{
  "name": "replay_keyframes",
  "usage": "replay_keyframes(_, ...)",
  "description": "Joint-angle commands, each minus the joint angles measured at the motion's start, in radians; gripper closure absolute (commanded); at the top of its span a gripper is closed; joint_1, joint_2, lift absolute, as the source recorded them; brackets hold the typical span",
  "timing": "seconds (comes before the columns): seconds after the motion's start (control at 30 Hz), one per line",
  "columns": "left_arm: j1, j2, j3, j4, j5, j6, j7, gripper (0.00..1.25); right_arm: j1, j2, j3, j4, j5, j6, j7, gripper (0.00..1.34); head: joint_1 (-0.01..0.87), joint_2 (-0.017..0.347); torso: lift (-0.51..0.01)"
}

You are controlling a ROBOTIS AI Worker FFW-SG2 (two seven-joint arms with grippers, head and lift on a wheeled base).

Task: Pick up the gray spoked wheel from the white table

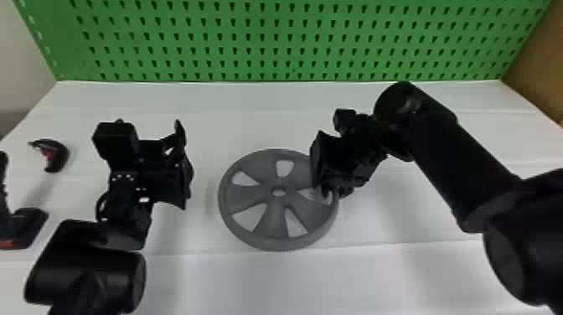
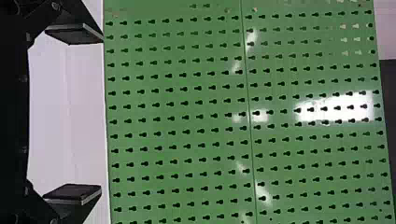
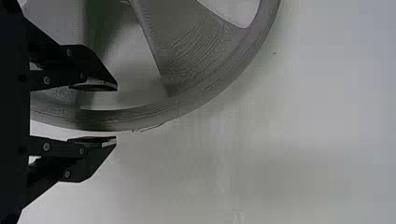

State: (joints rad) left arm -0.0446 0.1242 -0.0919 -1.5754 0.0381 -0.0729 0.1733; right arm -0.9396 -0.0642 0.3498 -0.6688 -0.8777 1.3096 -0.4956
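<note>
Wheel [image 1: 274, 218], gray and spoked, is lying flat on white surface [image 1: 259, 280]. Right gripper [image 1: 335, 192] is partly open around its rim, holding nothing; left gripper [image 1: 184, 165], widely open, is also empty.

In the head view, the right claw [image 1: 331, 188] hides part of the wheel [image 1: 274, 215]; the edge crops 1 tool [image 1: 26, 228].
</note>
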Motion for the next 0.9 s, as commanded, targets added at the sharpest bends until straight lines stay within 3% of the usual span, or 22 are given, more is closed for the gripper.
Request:
replay_keyframes(0.0,0.000,0.000,0.000,0.000,-0.001,-0.001,0.000,0.15,-0.018,0.006,0.034,0.000,0.098,0.008,0.063,0.93,0.765,0.002,-0.096)
replay_keyframes(0.13,0.000,0.000,0.000,0.000,-0.001,0.001,0.000,0.15,-0.022,0.010,0.038,0.006,0.163,0.019,0.130,0.94,0.765,0.002,-0.096)
replay_keyframes(0.23,0.000,0.000,0.001,0.000,-0.001,-0.001,0.000,0.15,-0.025,0.012,0.038,0.017,0.183,0.025,0.157,1.06,0.765,0.002,-0.096)
replay_keyframes(0.87,0.000,0.000,0.003,0.000,-0.001,0.001,0.000,0.15,-0.025,0.014,0.000,0.035,0.187,0.036,0.195,1.09,0.765,0.002,-0.096)
